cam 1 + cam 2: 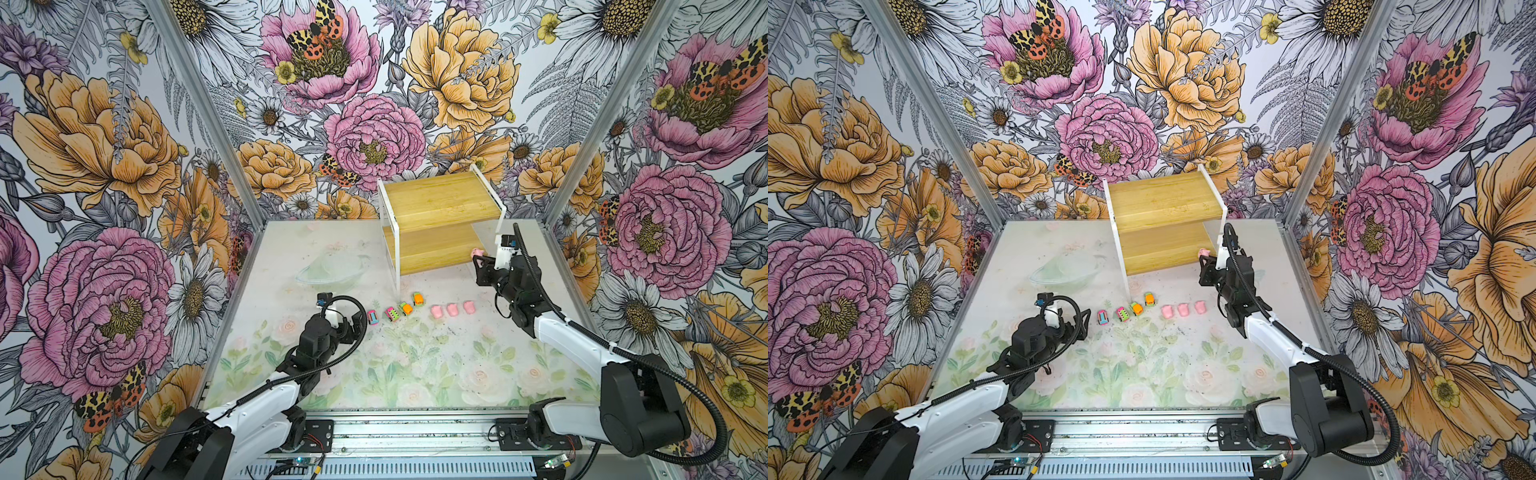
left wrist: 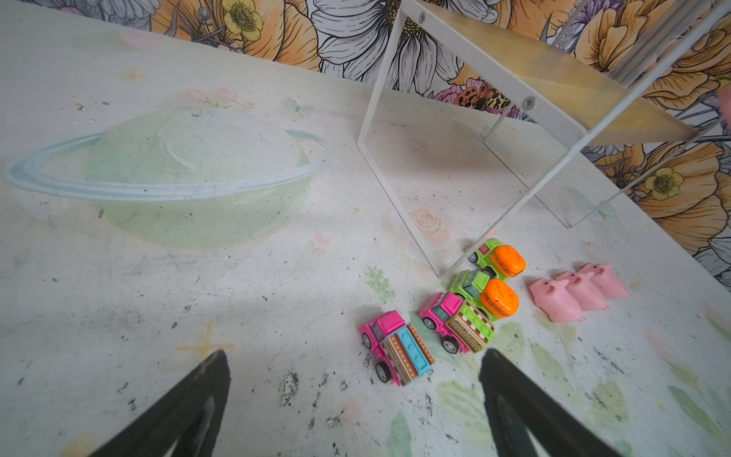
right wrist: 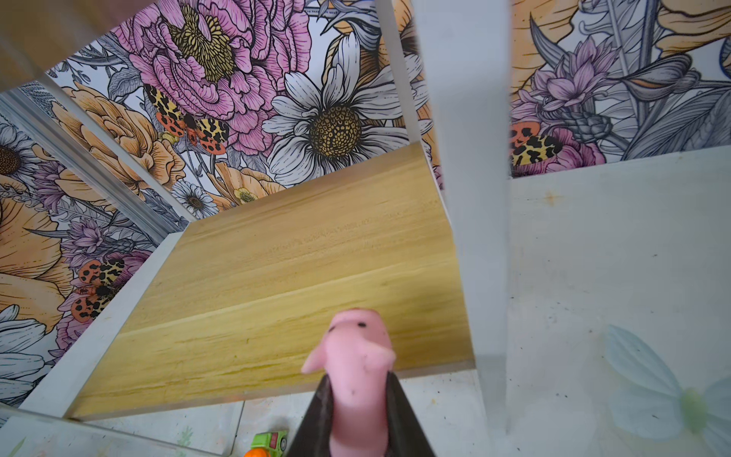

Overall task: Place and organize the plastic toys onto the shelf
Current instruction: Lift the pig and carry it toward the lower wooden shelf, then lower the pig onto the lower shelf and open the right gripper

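The right hand [image 3: 358,378] is clamped on a pink pig [image 3: 356,344] at the near right corner of the shelf [image 1: 440,199], whose lower board [image 3: 277,285] lies just ahead, far and left of it. The pig's long axis runs out along the fingers [image 3: 399,407], snout toward the board. The left hand [image 2: 356,352], spread apart, hovers near the cars [image 2: 459,324] on the worktop [image 2: 197,296].

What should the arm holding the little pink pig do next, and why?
Probably ease the pig forward and down onto the lower shelf board. The right hand is shut on it right at that board's front edge, and the board looks bare, so there seems to be room to set it down.
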`<state>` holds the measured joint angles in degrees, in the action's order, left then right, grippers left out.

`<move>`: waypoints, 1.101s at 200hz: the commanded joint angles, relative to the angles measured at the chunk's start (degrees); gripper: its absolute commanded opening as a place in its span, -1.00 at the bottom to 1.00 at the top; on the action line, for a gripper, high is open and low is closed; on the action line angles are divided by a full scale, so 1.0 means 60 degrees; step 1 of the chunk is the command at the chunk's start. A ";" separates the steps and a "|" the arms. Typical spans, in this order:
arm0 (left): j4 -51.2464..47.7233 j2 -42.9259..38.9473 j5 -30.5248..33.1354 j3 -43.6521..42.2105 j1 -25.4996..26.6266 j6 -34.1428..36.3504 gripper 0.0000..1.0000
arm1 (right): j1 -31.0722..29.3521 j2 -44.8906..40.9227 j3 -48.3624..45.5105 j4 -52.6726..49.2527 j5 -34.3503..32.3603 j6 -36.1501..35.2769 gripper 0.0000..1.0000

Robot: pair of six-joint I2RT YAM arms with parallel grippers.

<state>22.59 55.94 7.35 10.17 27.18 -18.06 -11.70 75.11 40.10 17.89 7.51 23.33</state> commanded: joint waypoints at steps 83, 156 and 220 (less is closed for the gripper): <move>0.0242 -0.0128 -0.0211 0.0112 -0.0129 0.0043 0.97 | 0.0114 0.0973 0.0312 0.1326 -0.0376 0.0184 -0.55; 0.0262 -0.0096 -0.0209 0.0124 -0.0133 0.0045 0.98 | 0.0125 0.1082 0.0679 0.1271 -0.0328 0.0154 -0.55; 0.0247 -0.0143 -0.0211 0.0118 -0.0128 0.0039 0.98 | 0.0138 0.1479 0.0905 0.1456 -0.0211 0.0186 -0.55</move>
<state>22.59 55.92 6.96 10.17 26.85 -18.06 -11.16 82.76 43.53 24.47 5.85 24.21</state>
